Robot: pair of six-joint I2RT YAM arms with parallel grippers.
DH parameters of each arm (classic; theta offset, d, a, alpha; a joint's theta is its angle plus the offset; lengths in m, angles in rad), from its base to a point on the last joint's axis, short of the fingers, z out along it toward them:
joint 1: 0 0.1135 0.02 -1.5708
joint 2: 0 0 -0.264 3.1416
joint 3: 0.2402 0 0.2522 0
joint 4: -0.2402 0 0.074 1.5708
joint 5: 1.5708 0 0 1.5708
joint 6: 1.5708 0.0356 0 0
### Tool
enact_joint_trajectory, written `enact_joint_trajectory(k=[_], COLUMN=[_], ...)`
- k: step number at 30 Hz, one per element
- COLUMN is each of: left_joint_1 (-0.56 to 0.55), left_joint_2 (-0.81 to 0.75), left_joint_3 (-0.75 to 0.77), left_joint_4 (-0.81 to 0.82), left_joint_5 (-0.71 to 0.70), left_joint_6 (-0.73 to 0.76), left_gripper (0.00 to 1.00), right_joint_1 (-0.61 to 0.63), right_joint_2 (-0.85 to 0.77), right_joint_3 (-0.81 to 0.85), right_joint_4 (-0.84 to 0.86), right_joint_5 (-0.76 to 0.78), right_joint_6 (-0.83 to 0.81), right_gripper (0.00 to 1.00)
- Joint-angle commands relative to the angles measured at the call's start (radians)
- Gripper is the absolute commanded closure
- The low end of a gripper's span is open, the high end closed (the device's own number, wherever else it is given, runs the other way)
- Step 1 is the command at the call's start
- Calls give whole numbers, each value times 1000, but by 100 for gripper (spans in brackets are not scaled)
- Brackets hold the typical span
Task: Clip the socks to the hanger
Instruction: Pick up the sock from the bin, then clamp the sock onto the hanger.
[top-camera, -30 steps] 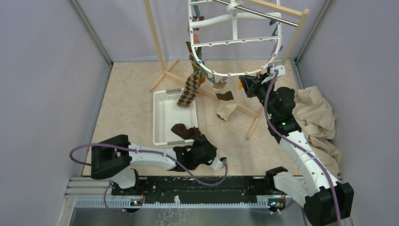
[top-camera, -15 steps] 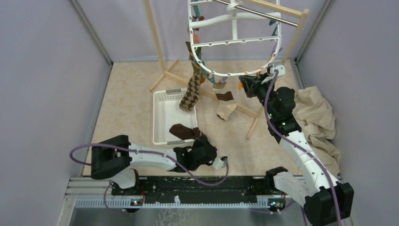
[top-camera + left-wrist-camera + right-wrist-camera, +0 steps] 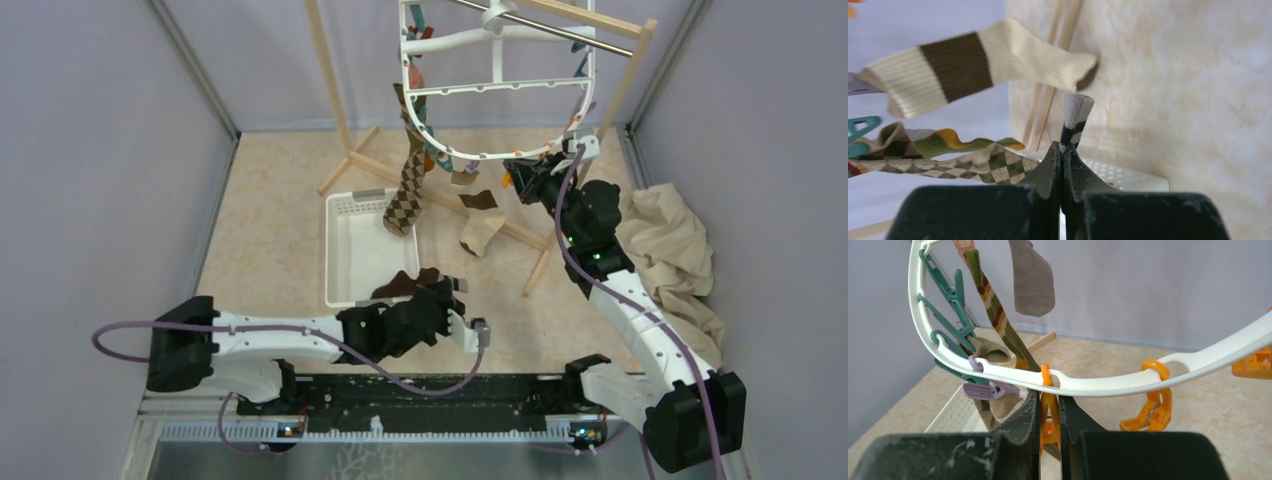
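Sock is being pinched at one end by the left gripper, its length pointing leftward over the basket's near corner. An orange peg on the hanger is being squeezed by the right gripper.

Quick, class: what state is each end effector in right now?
Left end effector: closed on a sock.
Right end effector: closed on an orange peg of the hanger.

White arms with black joints (a purple cable loops along each).
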Motion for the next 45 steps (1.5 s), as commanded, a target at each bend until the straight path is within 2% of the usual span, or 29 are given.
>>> enact_joint_trajectory(k=[1, 5, 8, 14, 21, 26, 29, 33, 39, 45], left_joint_1=[12, 88, 176, 250, 315, 376, 419, 419, 421, 429], left_joint_2=[-149, -254, -268, -298, -251, -230, -214, -204, -166, -73], left_joint_3=[73, 108, 137, 114, 107, 103, 124, 120, 64, 157], left_joint_4=[19, 3, -17, 32, 50, 122, 153, 194, 399, 446], left_joint_5=[219, 443, 553, 695, 695, 778, 842, 816, 817, 826], left_joint_6=[-222, -411, -527, -651, -685, -766, -824, -854, -957, -1074], left_gripper=[100, 100, 100, 100, 100, 100, 100, 100, 100, 100], right_joint_1=[-18, -19, -19, -19, -19, -19, -20, -23, -25, -29], right_joint_2=[11, 20, 24, -9, -73, -91, -103, -127, -126, -104], right_joint_3=[-4, -2, 1, -3, 4, 6, 11, 16, 17, 7], right_joint_4=[-10, -3, 5, 2, 10, 18, -8, -30, -26, 40], right_joint_5=[1, -14, -33, -62, -212, -300, -293, -302, -331, -415], right_joint_6=[26, 36, 45, 41, 23, 8, 4, -8, -3, 63], right_gripper=[100, 100, 100, 100, 100, 100, 100, 100, 100, 100])
